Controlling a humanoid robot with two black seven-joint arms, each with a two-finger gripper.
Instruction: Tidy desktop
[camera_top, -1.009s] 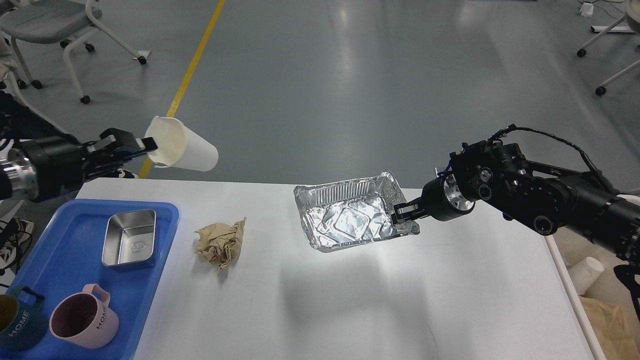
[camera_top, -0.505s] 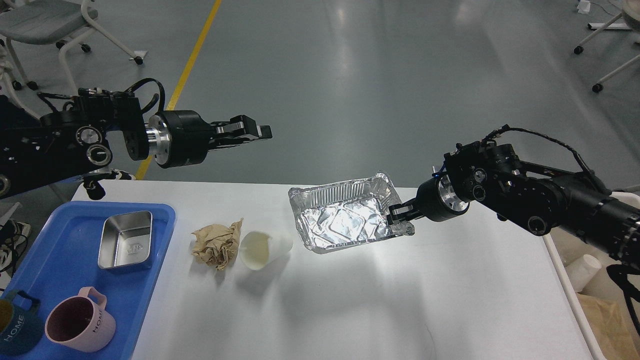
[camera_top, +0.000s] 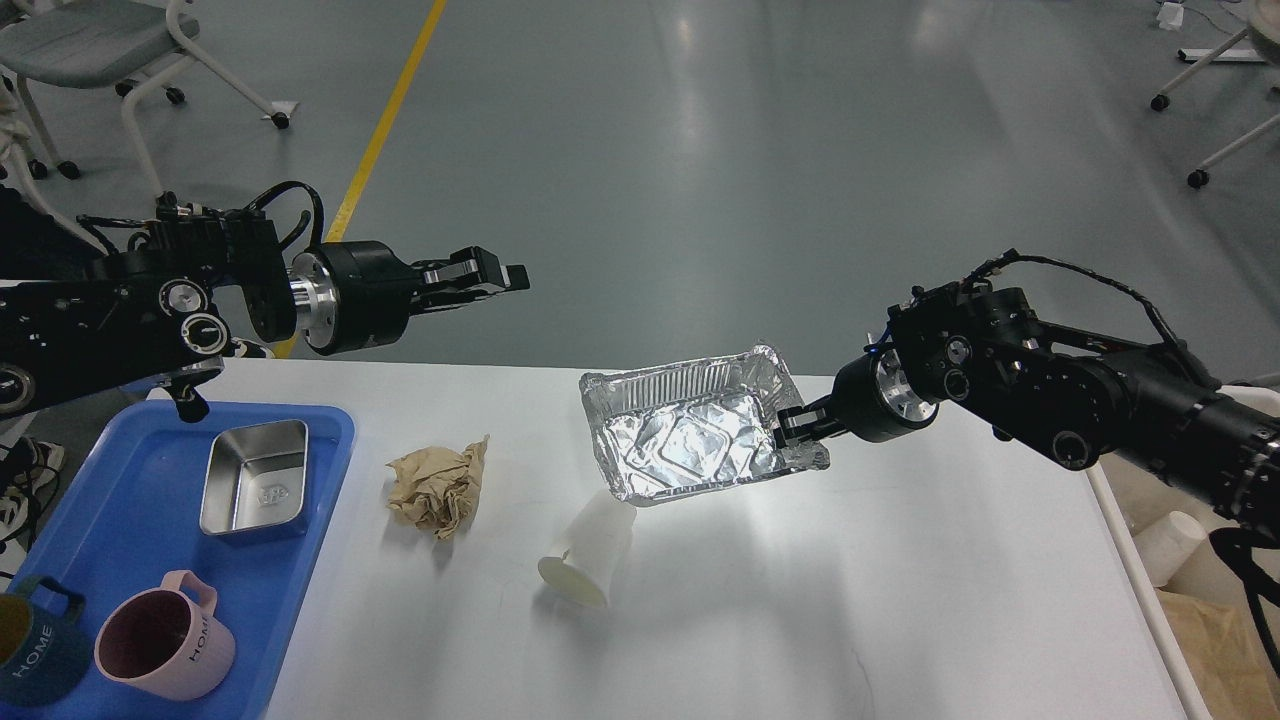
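On the white desktop (camera_top: 900, 600), take the crumpled brown paper (camera_top: 438, 490) as the mark. Left of it sits the blue tray (camera_top: 120, 520) with a steel dish (camera_top: 256, 478) and a pink mug (camera_top: 165, 648). Above it hangs the left gripper (camera_top: 490, 280), fingers slightly parted, holding nothing. Right of the paper a white paper cup (camera_top: 588, 555) lies tipped over. Further right, the right gripper (camera_top: 795, 428) is pinched on the foil container (camera_top: 695, 435), lifted clear. Clearing rubbish seems underway; next, the foil needs carrying off the table.
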